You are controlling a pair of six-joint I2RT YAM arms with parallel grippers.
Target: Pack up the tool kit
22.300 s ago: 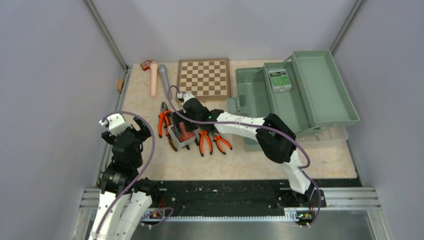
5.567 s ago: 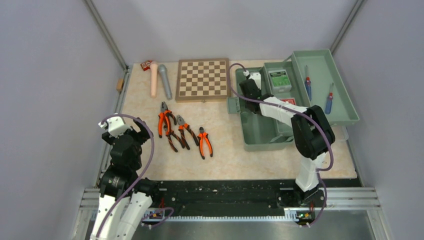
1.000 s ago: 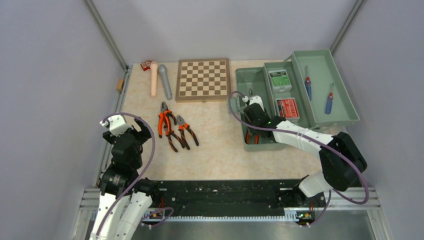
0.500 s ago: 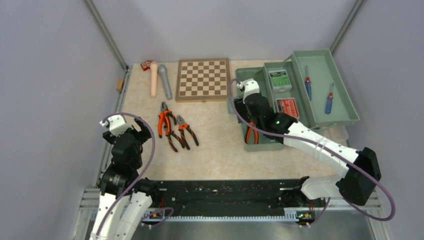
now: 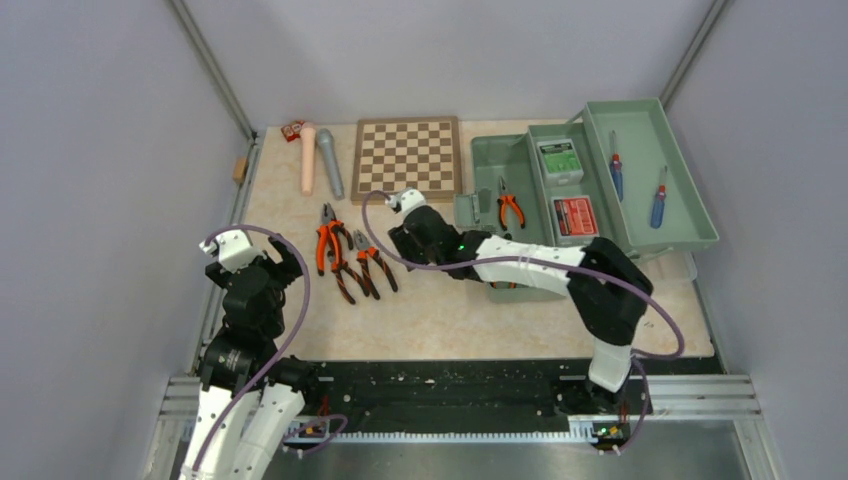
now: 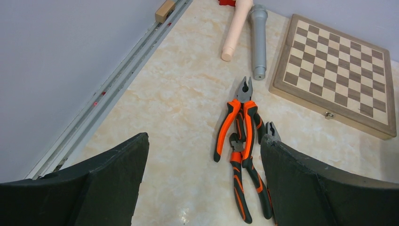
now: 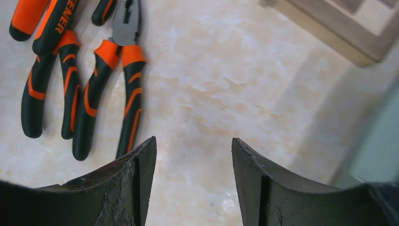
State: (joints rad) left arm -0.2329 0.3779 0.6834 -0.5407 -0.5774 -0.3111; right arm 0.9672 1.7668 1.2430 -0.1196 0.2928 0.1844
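The sage-green toolbox (image 5: pixel 640 130) stands open at the right. It holds orange-handled pliers (image 5: pixel 511 208), a green-labelled box (image 5: pixel 559 158), a red-labelled box (image 5: pixel 574 216) and two screwdrivers (image 5: pixel 616 178) (image 5: pixel 658 198). Three more pliers (image 5: pixel 328 240) (image 5: pixel 372 258) (image 5: pixel 345 282) lie on the table left of centre. My right gripper (image 5: pixel 398 243) (image 7: pixel 194 143) hangs open and empty just right of these, with one pair of pliers (image 7: pixel 124 70) ahead of its left finger. My left gripper (image 5: pixel 283 262) (image 6: pixel 204 146) stands wide open and empty, with the loose pliers (image 6: pixel 237 120) in front of it.
A brown chessboard (image 5: pixel 408 158) (image 6: pixel 339 84) lies at the back centre, its corner (image 7: pixel 339 33) near my right gripper. A pink cylinder (image 5: pixel 308 158) and a grey cylinder (image 5: pixel 329 163) lie at the back left. A metal rail (image 6: pixel 117 89) runs along the left wall.
My right arm has swung left out of the toolbox to the table beside the loose pliers, its jaws empty and narrower. The left arm has not moved.
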